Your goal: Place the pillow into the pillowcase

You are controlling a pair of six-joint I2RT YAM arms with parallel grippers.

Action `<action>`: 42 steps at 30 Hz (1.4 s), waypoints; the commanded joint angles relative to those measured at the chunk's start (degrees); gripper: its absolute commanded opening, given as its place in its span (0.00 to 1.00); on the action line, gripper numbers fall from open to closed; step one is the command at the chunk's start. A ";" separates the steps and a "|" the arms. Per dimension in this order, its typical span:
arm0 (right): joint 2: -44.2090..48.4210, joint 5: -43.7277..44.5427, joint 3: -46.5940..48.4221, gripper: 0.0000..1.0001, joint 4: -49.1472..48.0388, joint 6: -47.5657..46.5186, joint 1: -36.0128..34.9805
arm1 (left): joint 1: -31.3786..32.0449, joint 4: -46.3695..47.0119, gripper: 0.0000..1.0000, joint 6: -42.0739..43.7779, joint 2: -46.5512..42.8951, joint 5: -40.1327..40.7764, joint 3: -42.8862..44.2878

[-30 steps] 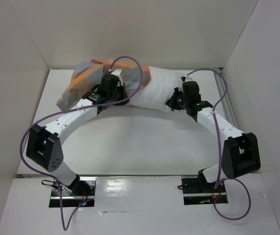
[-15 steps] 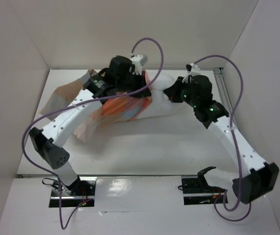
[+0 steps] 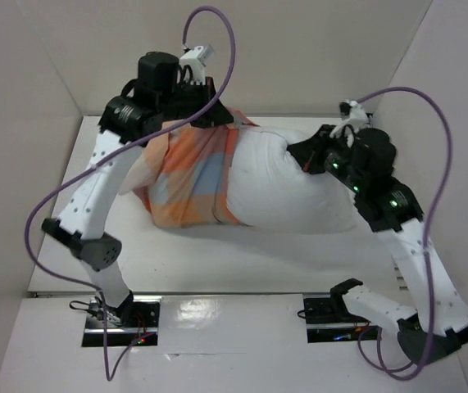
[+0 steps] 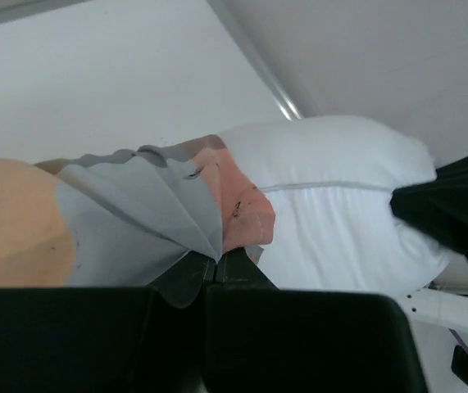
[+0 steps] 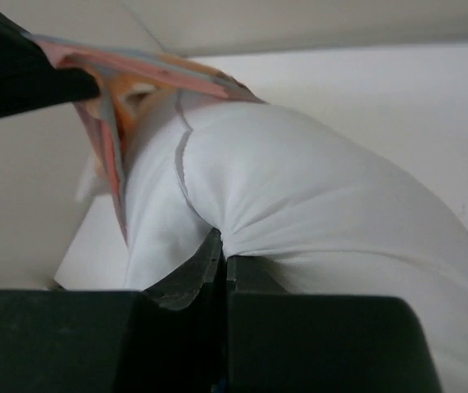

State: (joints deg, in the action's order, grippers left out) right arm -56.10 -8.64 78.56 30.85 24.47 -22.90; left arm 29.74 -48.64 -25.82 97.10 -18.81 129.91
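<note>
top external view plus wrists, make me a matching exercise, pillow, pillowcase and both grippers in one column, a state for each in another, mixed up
Column one:
1. plump white rectangular pillow
2. thin fabric pillowcase in orange, blue and grey checks
3. left gripper
4. right gripper

Column two:
a. shut on a pinch of plain white fabric
b. drawn over the left end of the other thing
c. shut on an edge of checked cloth
d. right part bare, left end covered

Pairs: 1-d, 2-b, 3-c, 4-a
</note>
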 commanded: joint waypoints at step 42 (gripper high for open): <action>-16.06 -21.24 -34.71 0.98 -23.54 9.98 9.73 | 1.20 12.00 0.06 -1.85 0.11 46.49 -39.56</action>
State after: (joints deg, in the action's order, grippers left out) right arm -69.76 -26.87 44.42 14.04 32.38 -10.68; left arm 31.00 -35.64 -26.13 96.29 24.88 88.23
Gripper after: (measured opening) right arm 0.988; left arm 0.175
